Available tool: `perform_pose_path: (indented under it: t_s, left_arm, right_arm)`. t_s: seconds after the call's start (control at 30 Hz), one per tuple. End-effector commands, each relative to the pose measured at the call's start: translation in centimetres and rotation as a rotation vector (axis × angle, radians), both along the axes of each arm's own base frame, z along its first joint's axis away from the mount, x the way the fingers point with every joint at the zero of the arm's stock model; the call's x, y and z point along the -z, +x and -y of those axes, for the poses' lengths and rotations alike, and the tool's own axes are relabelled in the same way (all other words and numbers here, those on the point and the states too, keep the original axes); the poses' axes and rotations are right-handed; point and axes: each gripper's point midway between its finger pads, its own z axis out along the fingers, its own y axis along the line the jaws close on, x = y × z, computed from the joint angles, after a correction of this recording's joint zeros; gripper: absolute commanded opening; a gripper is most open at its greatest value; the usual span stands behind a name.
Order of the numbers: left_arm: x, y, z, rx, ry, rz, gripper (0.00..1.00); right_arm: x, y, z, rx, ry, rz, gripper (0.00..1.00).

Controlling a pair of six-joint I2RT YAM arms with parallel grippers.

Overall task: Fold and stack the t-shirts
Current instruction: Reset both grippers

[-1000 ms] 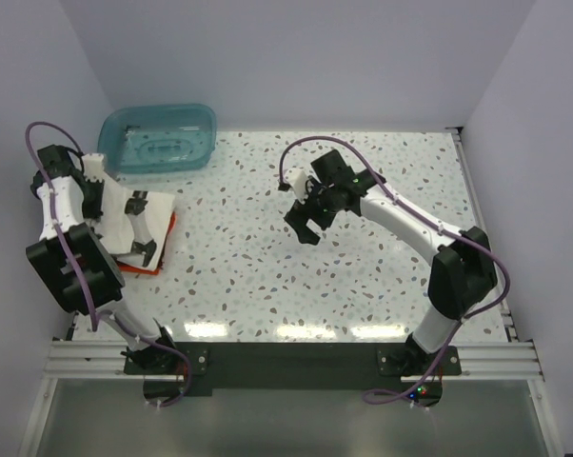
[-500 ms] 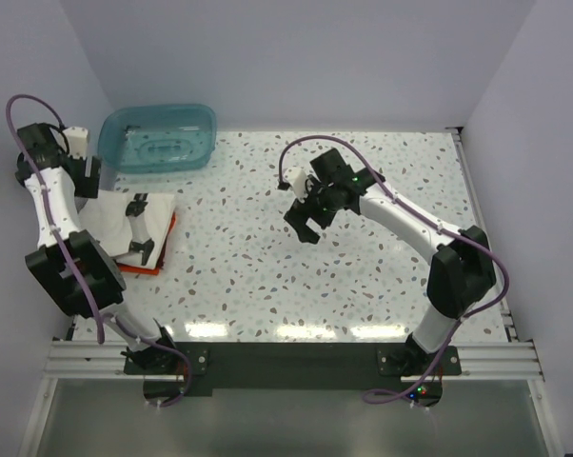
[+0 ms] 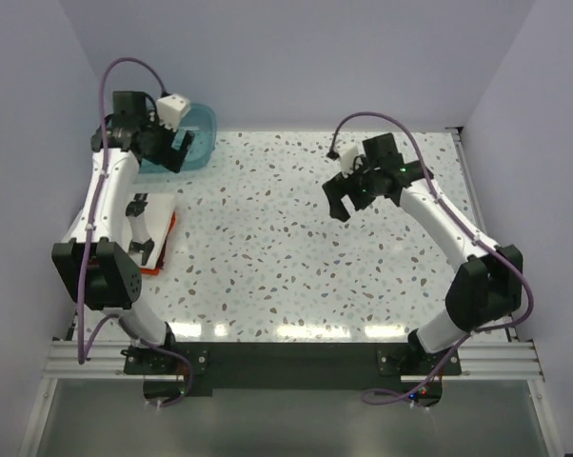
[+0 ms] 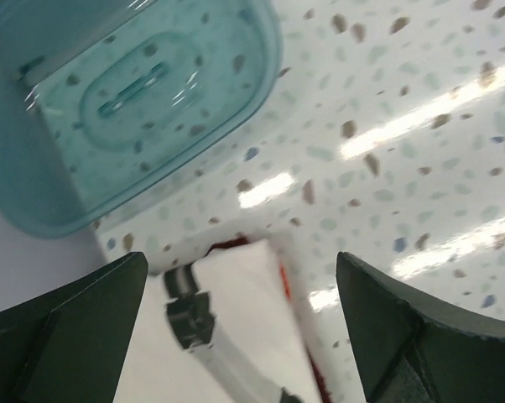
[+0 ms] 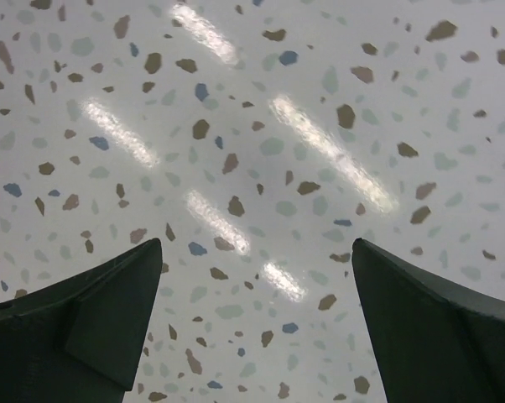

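Two tools are seen spread wide and empty, left gripper (image 3: 170, 150) and right gripper (image 3: 345, 200), while the t-shirts (image 3: 161, 208) lie stacked at nine o'clock: soft, limp, best pinched at a folded edge.

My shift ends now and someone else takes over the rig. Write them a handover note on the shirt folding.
Left gripper: open, holding nothing, raised by the tub.
Right gripper: open, holding nothing, above the bare table, right of centre.
Shirts: at the table's left edge. A folded white shirt is on top, with a red-orange edge showing beneath it. The left arm partly hides them.
Done: the white shirt lies folded on the others.
Left: no loose shirt is in view, so probably only check that the pile is square and park the arms.
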Motion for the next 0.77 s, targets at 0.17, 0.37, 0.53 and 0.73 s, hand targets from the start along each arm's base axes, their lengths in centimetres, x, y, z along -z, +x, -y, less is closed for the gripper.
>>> perform_pose_path:
  t_s: [0.17,0.37,0.53,0.73]
  left_arm:
    - [4.9,1.1,16.0,0.213,-0.193,-0.067,1.00]
    - [9.7,-2.7,20.0,0.293,-0.239,-0.146,1.00]
    - [12.4,-5.2,18.9,0.274,-0.227,-0.179,1.00]
    - [11.1,-6.0,18.5,0.263,-0.237,-0.137,1.00]
  right_arm:
    - [-0.8,-0.8,10.3,0.328,0.087,0.007,0.99]
    - [3.1,-3.9,13.2,0.404,0.079,-0.047,0.99]
    - [4.5,-6.0,13.0,0.414,0.093,-0.063,0.99]
    - [4.0,-6.2,12.6,0.408,0.115,-0.049,0.98]
